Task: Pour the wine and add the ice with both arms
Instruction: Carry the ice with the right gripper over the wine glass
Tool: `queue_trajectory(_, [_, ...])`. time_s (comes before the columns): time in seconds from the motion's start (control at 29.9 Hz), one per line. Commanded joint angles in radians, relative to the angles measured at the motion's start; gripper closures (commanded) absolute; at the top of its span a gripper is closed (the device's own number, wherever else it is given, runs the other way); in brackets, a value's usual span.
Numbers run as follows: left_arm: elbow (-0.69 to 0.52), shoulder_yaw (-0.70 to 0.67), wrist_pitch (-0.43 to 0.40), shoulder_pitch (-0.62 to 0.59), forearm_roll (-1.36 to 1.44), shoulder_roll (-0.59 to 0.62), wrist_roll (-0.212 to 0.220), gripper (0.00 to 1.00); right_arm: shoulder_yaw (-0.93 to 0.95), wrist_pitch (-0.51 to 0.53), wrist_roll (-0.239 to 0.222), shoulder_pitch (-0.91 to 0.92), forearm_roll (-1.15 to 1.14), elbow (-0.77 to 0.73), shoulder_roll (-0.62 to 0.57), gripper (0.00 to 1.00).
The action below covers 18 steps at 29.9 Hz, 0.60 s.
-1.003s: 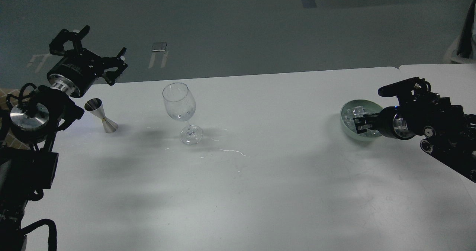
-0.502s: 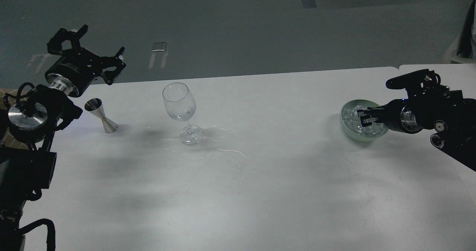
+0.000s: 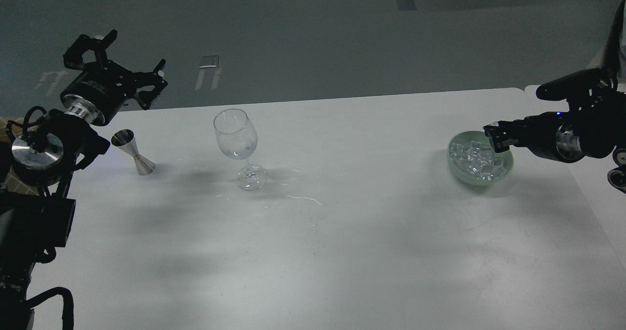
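A clear wine glass (image 3: 235,135) stands upright on the white table (image 3: 342,232), left of centre, with a little clear liquid or ice at the bottom of its bowl. A pale green bowl (image 3: 489,179) at the right holds several small clear ice cubes (image 3: 470,155). My right gripper (image 3: 496,136) hangs just above the bowl's far right rim; its dark fingers sit close together and I cannot tell if they hold a cube. My left gripper (image 3: 132,61) is open and empty, raised above the table's far left edge, behind a steel jigger (image 3: 133,152).
Thin streaks of spilled liquid (image 3: 305,199) lie on the table right of the glass's foot. A second white table (image 3: 594,183) adjoins at the right. The left arm's wrist and cables (image 3: 39,149) fill the left edge. Grey floor lies beyond.
My right gripper has lifted out of the ice bowl and drawn back up and to the right, to the bowl's rim. The left gripper has barely shifted. Glass and jigger have not moved.
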Motion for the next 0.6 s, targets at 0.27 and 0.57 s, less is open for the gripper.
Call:
queue_trajectory(0.27, [-0.004, -0.001, -0.003, 0.0, 0.0, 0.01, 0.0, 0.02, 0.116, -0.003, -0.013, 0.07, -0.012, 0.121, 0.065, 0.96])
queue_trajectory(0.57, [-0.018, -0.015, -0.004, 0.0, 0.0, 0.014, 0.0, 0.02, 0.114, -0.021, -0.047, 0.208, -0.019, 0.135, 0.231, 0.96])
